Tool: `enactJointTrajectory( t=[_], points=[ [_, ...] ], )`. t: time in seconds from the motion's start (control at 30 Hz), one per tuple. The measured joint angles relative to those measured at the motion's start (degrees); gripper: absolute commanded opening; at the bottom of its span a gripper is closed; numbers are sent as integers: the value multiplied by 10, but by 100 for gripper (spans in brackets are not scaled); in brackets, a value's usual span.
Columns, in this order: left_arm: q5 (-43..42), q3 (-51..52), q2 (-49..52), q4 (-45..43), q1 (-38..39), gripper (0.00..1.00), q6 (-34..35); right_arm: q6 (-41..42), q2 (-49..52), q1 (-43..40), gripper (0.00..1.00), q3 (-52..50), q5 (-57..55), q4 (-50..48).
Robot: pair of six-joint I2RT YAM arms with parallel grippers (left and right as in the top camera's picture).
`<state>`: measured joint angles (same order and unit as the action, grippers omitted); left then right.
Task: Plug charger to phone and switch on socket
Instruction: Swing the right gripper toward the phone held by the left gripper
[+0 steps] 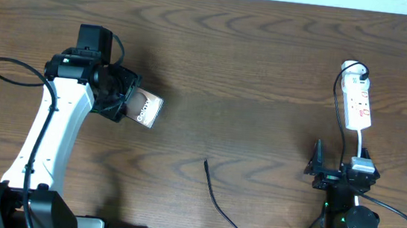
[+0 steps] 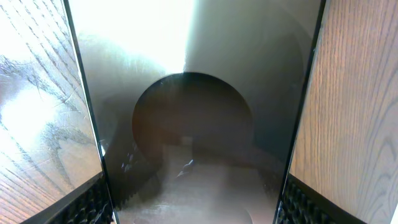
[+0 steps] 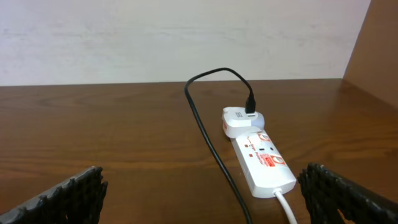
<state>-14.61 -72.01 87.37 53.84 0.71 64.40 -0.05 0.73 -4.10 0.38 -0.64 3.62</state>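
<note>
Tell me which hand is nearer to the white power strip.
Right. The right hand sits open just short of the power strip's corded end, facing it; the left hand is far across the table, gripping the phone.

Open tabletop (image 1: 268, 68) between phone (image 1: 148, 110) and socket (image 1: 358, 105) — only the charger (image 1: 214, 197) midway.

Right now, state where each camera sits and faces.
Overhead: above the table, facing down; left arm, right arm show.
Left wrist: on that arm, facing the phone gripped by left end effector; fingers show.
Right wrist: on that arm, facing the socket; right end effector open, fingers show.
Overhead and right wrist share the socket.
</note>
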Motion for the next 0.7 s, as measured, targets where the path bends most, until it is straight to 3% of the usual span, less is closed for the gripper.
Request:
enactJointTrajectory(
  t=[0.37,0.53,0.7],
  points=[
    [0,0,0,4,0,7,1,46,21,0,99,31,103,3],
    [2,0,0,3,0,7,3,80,128,0,99,179,157,19],
    [4,0,0,2,0,7,14,98,346,0,99,388,276,92]
  ],
)
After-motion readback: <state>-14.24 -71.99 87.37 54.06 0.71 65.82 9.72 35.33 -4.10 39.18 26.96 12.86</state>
